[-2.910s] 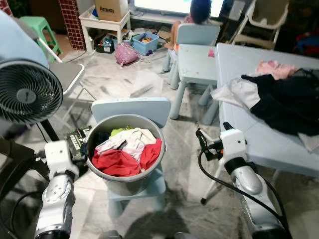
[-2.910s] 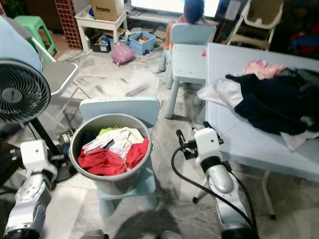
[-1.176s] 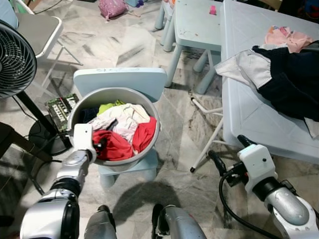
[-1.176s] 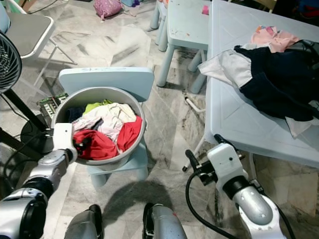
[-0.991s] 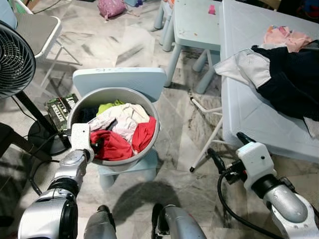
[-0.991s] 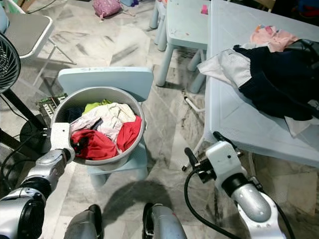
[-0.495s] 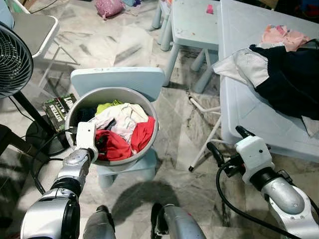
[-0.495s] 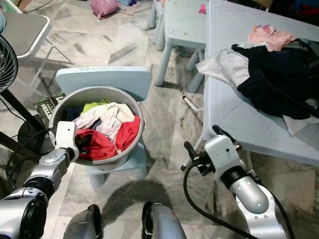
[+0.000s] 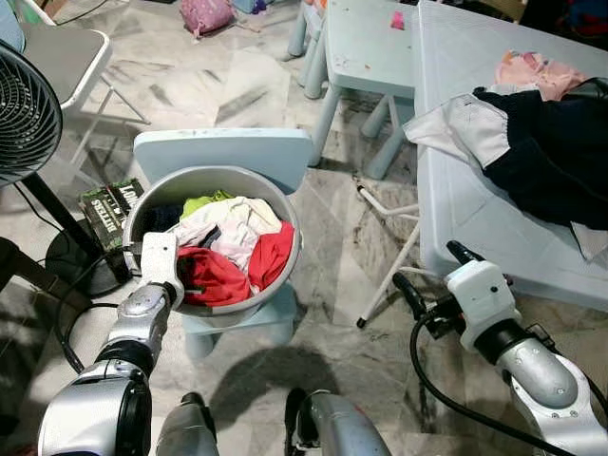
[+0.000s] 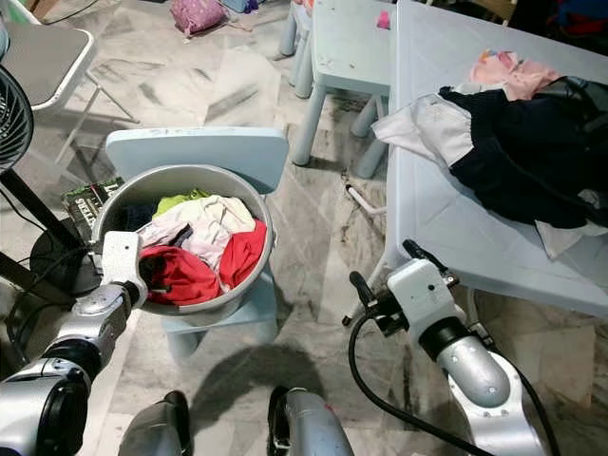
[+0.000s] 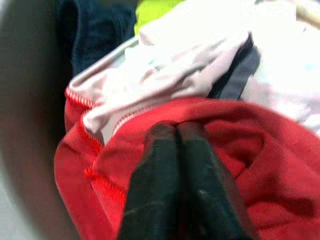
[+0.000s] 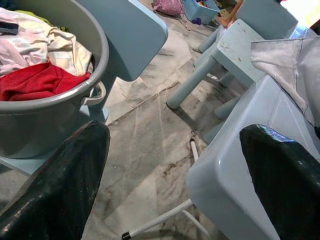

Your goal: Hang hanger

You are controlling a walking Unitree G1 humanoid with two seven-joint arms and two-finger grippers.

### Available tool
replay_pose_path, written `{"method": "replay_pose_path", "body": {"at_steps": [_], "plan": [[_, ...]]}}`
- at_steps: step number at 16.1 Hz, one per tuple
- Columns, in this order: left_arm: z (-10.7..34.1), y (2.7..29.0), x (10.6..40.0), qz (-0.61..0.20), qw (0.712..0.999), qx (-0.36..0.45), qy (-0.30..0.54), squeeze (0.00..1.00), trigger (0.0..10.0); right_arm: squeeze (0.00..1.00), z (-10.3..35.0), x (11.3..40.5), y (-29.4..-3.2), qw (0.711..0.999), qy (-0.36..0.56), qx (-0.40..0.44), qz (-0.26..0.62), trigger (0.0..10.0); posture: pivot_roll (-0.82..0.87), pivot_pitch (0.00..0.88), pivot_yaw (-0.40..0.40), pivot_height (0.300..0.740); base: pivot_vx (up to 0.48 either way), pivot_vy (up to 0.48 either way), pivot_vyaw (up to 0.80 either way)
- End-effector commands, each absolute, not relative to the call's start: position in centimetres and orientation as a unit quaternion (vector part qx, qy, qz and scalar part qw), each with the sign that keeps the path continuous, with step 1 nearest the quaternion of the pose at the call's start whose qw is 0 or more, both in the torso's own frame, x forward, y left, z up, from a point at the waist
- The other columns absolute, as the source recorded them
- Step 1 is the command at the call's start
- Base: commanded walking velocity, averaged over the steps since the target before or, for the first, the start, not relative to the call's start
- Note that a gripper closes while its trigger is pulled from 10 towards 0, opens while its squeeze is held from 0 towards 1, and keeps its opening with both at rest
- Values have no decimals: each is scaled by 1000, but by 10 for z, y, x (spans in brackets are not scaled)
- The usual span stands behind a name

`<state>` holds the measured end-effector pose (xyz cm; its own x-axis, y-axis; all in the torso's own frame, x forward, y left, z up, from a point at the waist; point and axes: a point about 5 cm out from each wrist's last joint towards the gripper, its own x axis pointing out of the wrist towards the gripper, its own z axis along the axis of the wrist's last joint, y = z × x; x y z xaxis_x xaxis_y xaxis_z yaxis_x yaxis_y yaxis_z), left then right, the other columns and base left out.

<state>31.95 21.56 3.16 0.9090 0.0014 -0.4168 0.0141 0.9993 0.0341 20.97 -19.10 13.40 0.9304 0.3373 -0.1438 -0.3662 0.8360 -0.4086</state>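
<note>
Left gripper (image 11: pixel 176 131) fingers pressed together, tips on soft red garment (image 9: pixel 220 277) in grey plastic tub (image 9: pixel 282 285). Right gripper (image 9: pixel 426 281) fingers spread wide, empty, beside pale blue worktop (image 9: pixel 475 223). Hanger itself unidentifiable; likely light, rigid, best gripped at neck.

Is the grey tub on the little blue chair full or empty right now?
Full. The grey tub is heaped almost to its rim with clothes: a red garment in front, pale ones behind, and the left tool pressed into the red cloth.
</note>
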Motion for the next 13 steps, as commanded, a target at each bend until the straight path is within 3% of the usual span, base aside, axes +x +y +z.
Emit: {"method": "replay_pose_path", "body": {"at_steps": [1, 3, 6, 8, 9, 10, 13], "plan": [[30, 207, 319, -18, 978, 13, 207, 0, 0, 0, 132, 209, -194, 955, 40, -227, 185, 10000, -282, 188, -183, 740, 0, 0, 0], [30, 179, 320, -70, 980, 2, 188, 0, 0, 0, 132, 209, -192, 955, 38, -227, 188, 10000, -275, 191, -184, 740, 0, 0, 0], [28, 159, 318, -110, 979, 2, 171, 0, 0, 0, 132, 210, -192, 954, 37, -227, 190, 10000, -270, 191, -184, 740, 0, 0, 0], [33, 160, 317, -68, 988, 33, 135, 0, 392, 0, 132, 212, -191, 955, 31, -227, 190, 10000, -255, 191, -181, 740, 0, 0, 0], [34, 166, 315, -36, 991, 44, 125, 0, 6784, 0, 132, 213, -189, 953, 27, -226, 199, 10000, -248, 191, -181, 740, 0, 0, 0], [34, 172, 312, -12, 992, 39, 118, 0, 10000, 0, 132, 214, -186, 953, 24, -227, 200, 10000, -233, 195, -180, 740, 0, 0, 800], [38, 187, 307, 25, 993, 41, 105, 0, 10000, 0, 131, 215, -180, 957, 21, -210, 198, 10000, -208, 211, -186, 740, 0, 0, 790]]}}
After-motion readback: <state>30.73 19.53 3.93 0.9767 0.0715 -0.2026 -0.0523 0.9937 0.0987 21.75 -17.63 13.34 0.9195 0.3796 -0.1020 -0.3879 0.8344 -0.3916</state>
